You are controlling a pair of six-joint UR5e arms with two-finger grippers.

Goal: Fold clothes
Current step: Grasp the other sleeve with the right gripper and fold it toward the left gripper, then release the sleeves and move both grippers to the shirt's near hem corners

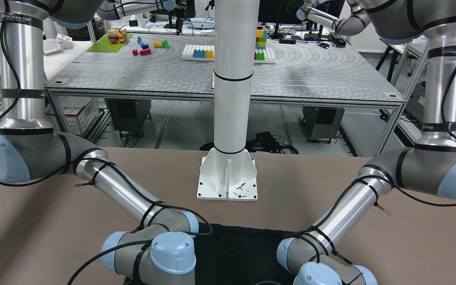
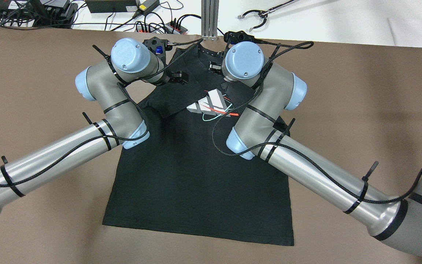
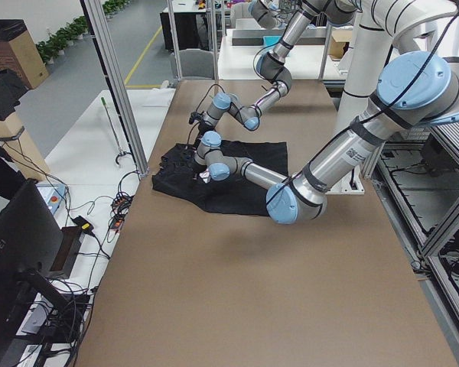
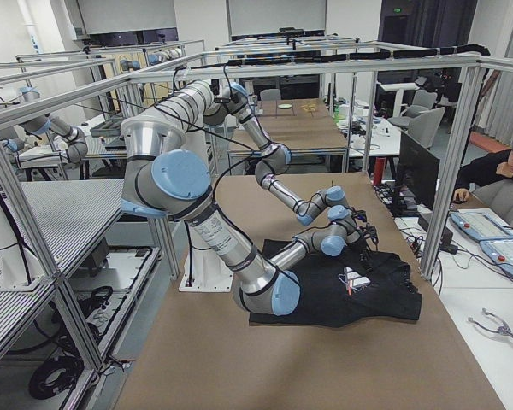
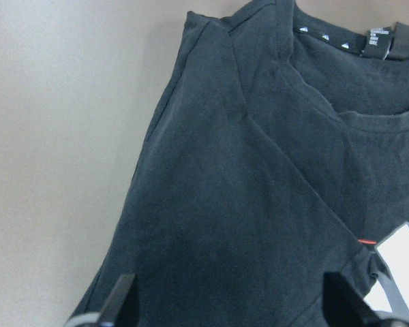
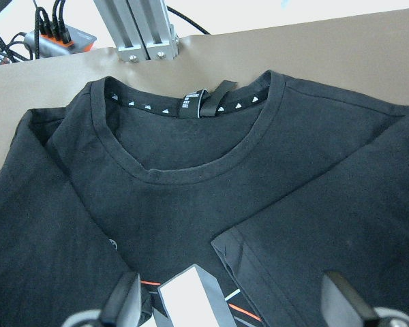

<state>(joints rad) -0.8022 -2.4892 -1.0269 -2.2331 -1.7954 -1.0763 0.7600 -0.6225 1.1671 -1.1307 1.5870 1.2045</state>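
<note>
A black T-shirt (image 2: 196, 176) lies flat on the brown table, collar (image 6: 191, 174) at the far edge and hem toward the robot. It has a white and grey chest print (image 2: 211, 104) with red and teal lines. Both sleeves are folded inward over the chest: one (image 2: 174, 95) on the left, one (image 6: 327, 225) on the right. My left gripper (image 2: 177, 76) hovers over the left shoulder, open and empty (image 5: 232, 303). My right gripper (image 2: 214, 68) hovers over the collar area, open and empty (image 6: 233, 300). The front-facing view shows only the shirt's hem end (image 1: 236, 253) between the two arms.
An aluminium post (image 2: 210, 18) and a power strip with cables (image 2: 167, 25) stand just past the table's far edge behind the collar. The white pillar's base plate (image 1: 228, 178) is on the robot's side of the shirt. Brown table (image 2: 361, 110) spreads on both sides.
</note>
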